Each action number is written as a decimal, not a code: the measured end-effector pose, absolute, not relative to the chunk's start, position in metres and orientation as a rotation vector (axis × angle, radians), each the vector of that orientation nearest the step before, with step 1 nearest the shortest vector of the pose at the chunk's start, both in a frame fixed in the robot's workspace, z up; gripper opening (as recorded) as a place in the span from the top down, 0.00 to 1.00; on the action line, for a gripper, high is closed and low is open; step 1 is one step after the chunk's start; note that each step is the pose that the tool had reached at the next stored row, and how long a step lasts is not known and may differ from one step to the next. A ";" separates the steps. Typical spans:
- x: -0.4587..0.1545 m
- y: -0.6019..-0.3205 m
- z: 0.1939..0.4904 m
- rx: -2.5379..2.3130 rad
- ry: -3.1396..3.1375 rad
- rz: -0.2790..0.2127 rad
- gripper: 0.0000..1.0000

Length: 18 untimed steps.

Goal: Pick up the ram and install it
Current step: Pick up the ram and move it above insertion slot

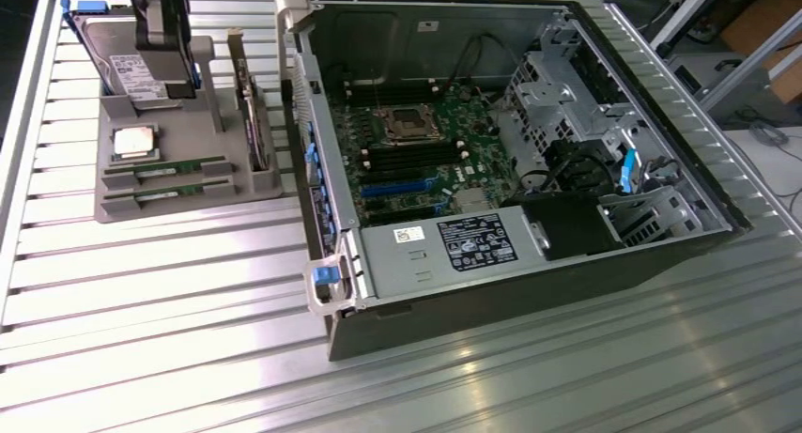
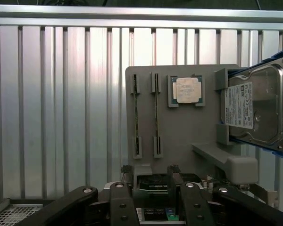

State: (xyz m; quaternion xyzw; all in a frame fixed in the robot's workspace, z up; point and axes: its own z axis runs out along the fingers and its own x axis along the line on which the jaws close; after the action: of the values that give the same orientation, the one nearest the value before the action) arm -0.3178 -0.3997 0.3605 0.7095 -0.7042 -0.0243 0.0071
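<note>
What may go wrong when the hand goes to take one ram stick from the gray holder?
The ram stick stands close beside its twin, so the open hand might catch both or knock one. The hard drive stands on the same gray holder and could be bumped. In the computer case, the memory slots lie near the processor socket, so a tilted stick might miss.

A grey holder (image 2: 179,132) is seen mid-frame on the ribbed desk (image 2: 52,108) — two ram sticks (image 2: 136,115) are slotted on edge side by side, with the processor (image 2: 187,90) next to them and the hard drive (image 2: 254,108) beyond. The hand (image 2: 151,172) is spread and empty.
</note>
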 end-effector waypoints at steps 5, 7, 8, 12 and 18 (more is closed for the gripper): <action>-0.318 -0.400 0.359 2.219 -2.202 -0.076 0.58; -0.318 -0.400 0.358 2.219 -2.202 -0.076 0.58; -0.318 -0.400 0.358 2.219 -2.202 -0.076 0.58; -0.318 -0.400 0.357 2.219 -2.202 -0.076 0.58; -0.318 -0.400 0.356 2.219 -2.202 -0.076 0.58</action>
State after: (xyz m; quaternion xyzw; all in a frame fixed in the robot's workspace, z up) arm -0.3178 -0.3999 0.3556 0.7095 -0.7042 -0.0243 0.0072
